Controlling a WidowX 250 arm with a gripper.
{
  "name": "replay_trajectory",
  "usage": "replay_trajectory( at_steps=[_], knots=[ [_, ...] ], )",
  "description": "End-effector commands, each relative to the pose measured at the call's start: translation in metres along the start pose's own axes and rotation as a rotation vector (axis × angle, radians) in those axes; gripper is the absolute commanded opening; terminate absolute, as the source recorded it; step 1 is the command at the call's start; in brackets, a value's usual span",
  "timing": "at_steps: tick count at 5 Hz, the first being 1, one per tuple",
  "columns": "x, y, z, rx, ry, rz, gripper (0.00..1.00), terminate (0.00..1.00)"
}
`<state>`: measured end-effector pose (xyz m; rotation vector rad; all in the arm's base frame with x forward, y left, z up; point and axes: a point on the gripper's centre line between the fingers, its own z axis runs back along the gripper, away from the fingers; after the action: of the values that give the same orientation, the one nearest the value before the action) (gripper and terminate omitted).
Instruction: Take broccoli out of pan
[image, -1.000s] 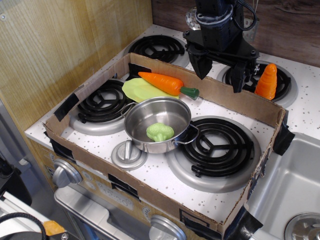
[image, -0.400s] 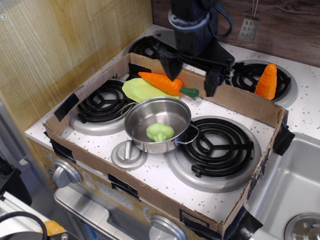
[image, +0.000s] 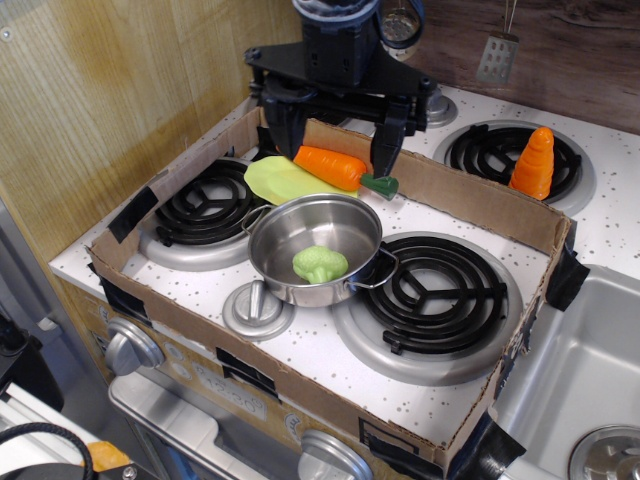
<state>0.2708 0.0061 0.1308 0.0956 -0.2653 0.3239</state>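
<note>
While the gripper (image: 334, 140) hangs at the top centre with its two fingers spread wide and nothing between them, the broccoli (image: 320, 264) lies inside the pan (image: 287, 228) at mid-frame, just below the carrot (image: 334, 167).

Cardboard tray (image: 455, 190) enclosing two stove burners. Orange carrot (image: 335, 167) lying on a yellow-green leaf piece (image: 280, 182) at the far side. Small metal stove knob at the near left. Second orange carrot (image: 534, 163) upright on the far-right burner (image: 490, 150), outside the tray.
</note>
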Motion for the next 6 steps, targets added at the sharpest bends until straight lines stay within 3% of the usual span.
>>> replay_trajectory(
  at_steps=[1,3,6],
  knots=[
    [-0.003,-0.001,-0.011,0.063,-0.055,0.171,1.00,0.00],
    [-0.007,-0.005,-0.041,0.003,0.029,0.213,1.00,0.00],
    [-0.010,0.002,-0.069,-0.043,0.011,0.257,1.00,0.00]
  ],
)
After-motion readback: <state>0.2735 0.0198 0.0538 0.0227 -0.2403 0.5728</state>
